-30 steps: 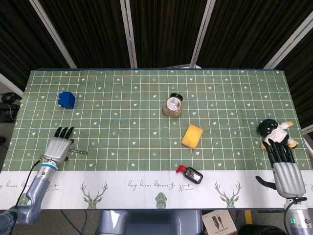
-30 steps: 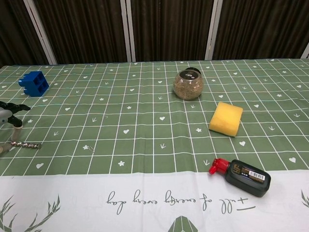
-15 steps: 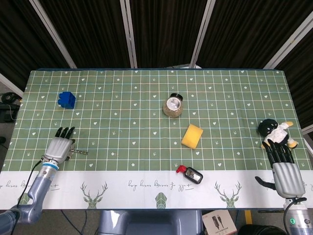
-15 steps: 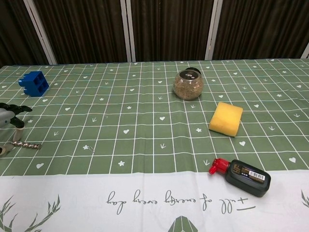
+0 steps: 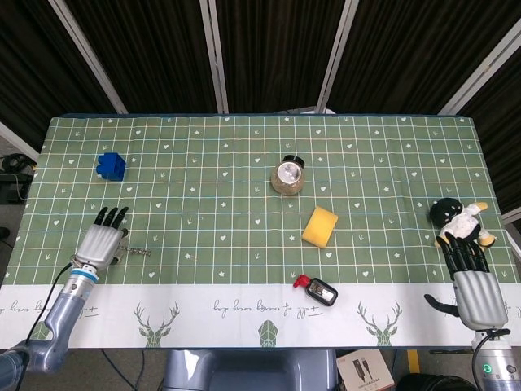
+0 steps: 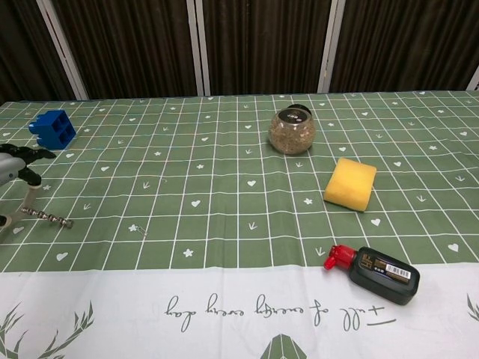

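My left hand (image 5: 102,243) lies palm down at the table's near left, fingers stretched forward. A metal corkscrew (image 5: 138,252) sticks out from its thumb side, and the hand holds its handle end. In the chest view the hand (image 6: 13,167) shows at the left edge, and the corkscrew (image 6: 47,217) slants with its near-hand end raised. My right hand (image 5: 475,287) rests flat and empty at the near right. Its fingertips overlap a penguin plush (image 5: 458,220) in the head view. The chest view does not show the right hand.
A blue block (image 5: 111,166) sits at the far left. A round glass jar (image 5: 288,177) stands mid-table, with a yellow sponge (image 5: 320,226) near it. Toward the front edge lies a black bottle with a red cap (image 5: 317,290). The green checked tablecloth (image 5: 212,204) has a white front border.
My left hand has shifted slightly forward and right. The corkscrew moved with it and now slants instead of lying level. The right hand has not moved.
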Available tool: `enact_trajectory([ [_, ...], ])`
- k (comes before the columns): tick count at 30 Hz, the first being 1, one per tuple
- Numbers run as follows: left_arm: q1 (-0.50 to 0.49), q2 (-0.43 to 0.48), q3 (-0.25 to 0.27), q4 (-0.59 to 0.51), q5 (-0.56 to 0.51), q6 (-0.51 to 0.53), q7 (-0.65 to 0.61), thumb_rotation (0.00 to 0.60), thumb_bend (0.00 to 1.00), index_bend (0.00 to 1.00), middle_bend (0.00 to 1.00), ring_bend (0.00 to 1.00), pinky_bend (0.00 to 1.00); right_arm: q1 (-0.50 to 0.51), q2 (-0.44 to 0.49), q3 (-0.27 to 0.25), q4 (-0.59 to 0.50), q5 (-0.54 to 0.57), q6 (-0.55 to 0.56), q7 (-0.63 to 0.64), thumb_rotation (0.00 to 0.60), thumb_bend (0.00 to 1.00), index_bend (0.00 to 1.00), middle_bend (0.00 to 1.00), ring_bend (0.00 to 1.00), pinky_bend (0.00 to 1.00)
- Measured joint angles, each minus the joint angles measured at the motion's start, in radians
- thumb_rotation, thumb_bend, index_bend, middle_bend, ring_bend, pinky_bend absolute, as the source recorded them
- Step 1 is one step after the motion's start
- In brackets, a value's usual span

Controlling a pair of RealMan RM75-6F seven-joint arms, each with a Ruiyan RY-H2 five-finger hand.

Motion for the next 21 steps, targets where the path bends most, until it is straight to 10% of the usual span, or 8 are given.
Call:
enact_trajectory([
  [21,-0.134,0.185,-0.029,-0.327,0.198,0.068,0.260,0.600,0.43,0.64,0.00,0.00,0.00,0.003,0.001,0.004,-0.001,0.008,-0.008,0.011,0.600,0.04,0.04,0.00,0.00,0.00],
])
